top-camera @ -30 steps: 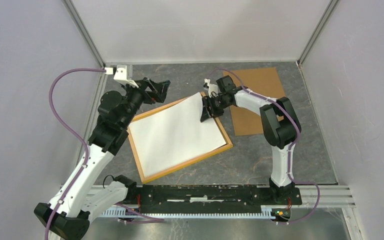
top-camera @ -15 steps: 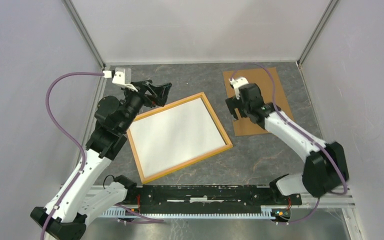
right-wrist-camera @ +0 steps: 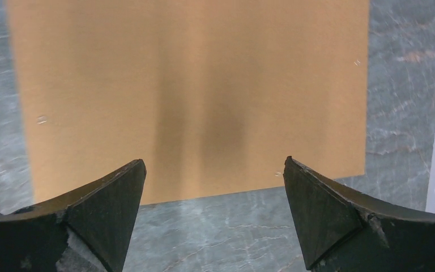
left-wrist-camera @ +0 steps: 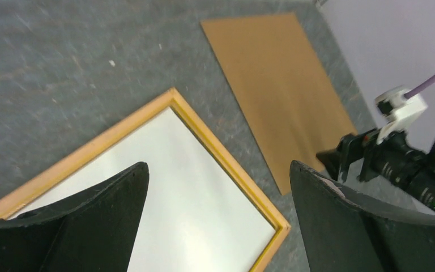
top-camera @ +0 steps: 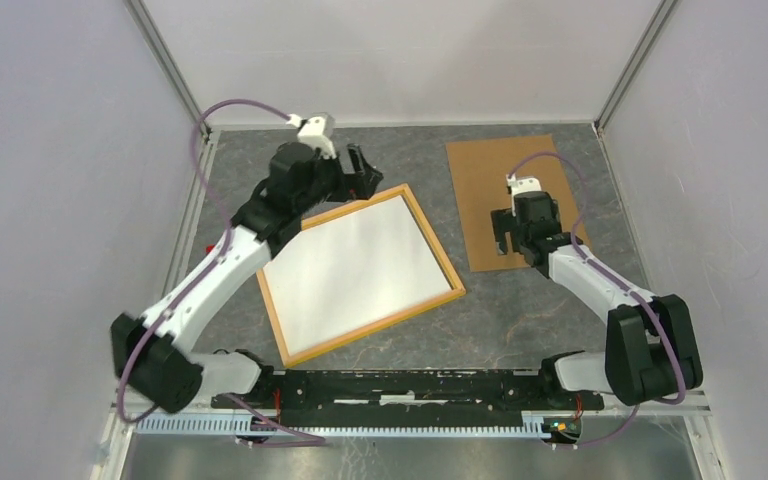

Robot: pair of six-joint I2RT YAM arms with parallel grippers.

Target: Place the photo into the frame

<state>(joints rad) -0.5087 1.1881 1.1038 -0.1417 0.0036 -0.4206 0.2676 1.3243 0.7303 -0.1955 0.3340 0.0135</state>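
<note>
The frame (top-camera: 375, 328), light orange-yellow wood, lies flat and skewed at the table's middle. The photo (top-camera: 355, 265) lies flat inside it, showing only a plain white face. My left gripper (top-camera: 365, 175) hovers open above the frame's far corner, holding nothing. In the left wrist view, its fingers straddle the photo (left-wrist-camera: 204, 209) and the frame's rim (left-wrist-camera: 226, 150). My right gripper (top-camera: 515, 245) is open and empty, above the near edge of the brown backing board (top-camera: 510, 200), apart from the frame. The right wrist view shows the backing board (right-wrist-camera: 187, 96) ahead of the open right gripper (right-wrist-camera: 215, 161).
The brown backing board (left-wrist-camera: 277, 85) lies flat on the grey marbled table, right of the frame. Enclosure walls stand close on the left, back and right. The arms' base rail (top-camera: 410, 385) runs along the near edge.
My right gripper opened and let go of the photo, which dropped flat into the frame. The right arm then drew back right, over the brown board. My left arm swung right to the frame's far corner.
</note>
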